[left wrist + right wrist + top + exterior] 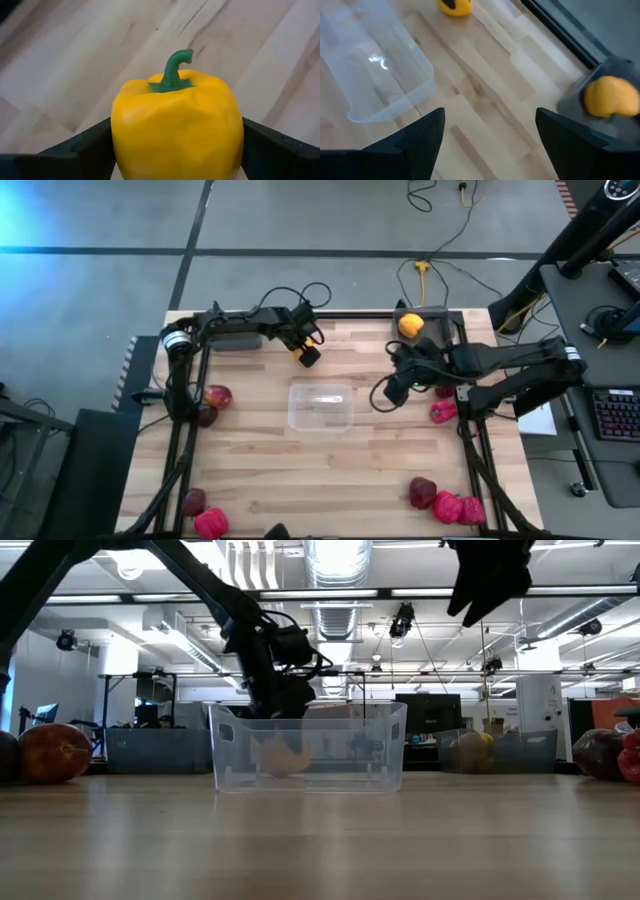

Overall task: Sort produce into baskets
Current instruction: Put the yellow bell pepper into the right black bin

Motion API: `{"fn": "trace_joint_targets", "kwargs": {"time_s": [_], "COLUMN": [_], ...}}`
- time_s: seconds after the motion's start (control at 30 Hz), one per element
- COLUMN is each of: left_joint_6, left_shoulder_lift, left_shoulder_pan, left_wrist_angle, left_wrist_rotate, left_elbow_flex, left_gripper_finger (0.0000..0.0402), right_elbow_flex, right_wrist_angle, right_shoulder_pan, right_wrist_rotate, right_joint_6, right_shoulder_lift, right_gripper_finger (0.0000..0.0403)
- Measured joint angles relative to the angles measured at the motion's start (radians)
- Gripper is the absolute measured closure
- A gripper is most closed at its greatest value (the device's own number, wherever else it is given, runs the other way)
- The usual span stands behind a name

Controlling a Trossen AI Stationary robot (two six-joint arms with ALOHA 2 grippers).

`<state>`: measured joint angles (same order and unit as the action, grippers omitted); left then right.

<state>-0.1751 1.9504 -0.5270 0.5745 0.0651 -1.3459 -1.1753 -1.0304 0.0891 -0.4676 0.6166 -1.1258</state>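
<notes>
Here the left gripper [307, 355] sits over the far part of the wooden table [330, 470], just beyond the clear plastic container [321, 406], with a yellow bell pepper [177, 130] between its fingers [75, 150]; the fingers flank the pepper closely, but whether they pinch it or have let go I cannot tell. The right gripper [398, 385] hangs to the right of the container, jaws spread with nothing between them. A second yellow bell pepper [410, 325] lies in a dark grey tray [440, 315] at the far right edge. Dark red apples [212, 405] rest near the left side, more produce [202, 515] lies at the near left corner, red bell peppers [455, 506] at the near right, and one red pepper [442, 412] beside the right arm
</notes>
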Motion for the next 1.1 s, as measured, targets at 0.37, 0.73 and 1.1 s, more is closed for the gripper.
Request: {"fn": "trace_joint_targets", "kwargs": {"time_s": [0.37,0.73,1.1], "left_joint_6": [-0.107,-0.208,-0.046], "left_shoulder_lift": [0.003,-0.001,-0.009], "left_shoulder_pan": [0.01,0.148,0.245], "left_wrist_angle": [0.129,0.402,0.539], "left_wrist_rotate": [0.0,-0.067,-0.114], "left_elbow_flex": [-0.127,-0.498,-0.815], "left_gripper_finger": [0.0028,0.0043,0.0081], "right_elbow_flex": [0.177,0.224,0.117], "right_wrist_angle": [0.161,0.178,0.226], "right_shoulder_pan": [-0.001,-0.007,-0.007], "right_wrist_rotate": [0.109,0.171,0.178], "right_joint_6": [-0.042,-0.154,-0.307], "right_shoulder_lift": [0.079,0.07,-0.042], "right_gripper_finger": [0.0101,0.0073,0.0021]}}
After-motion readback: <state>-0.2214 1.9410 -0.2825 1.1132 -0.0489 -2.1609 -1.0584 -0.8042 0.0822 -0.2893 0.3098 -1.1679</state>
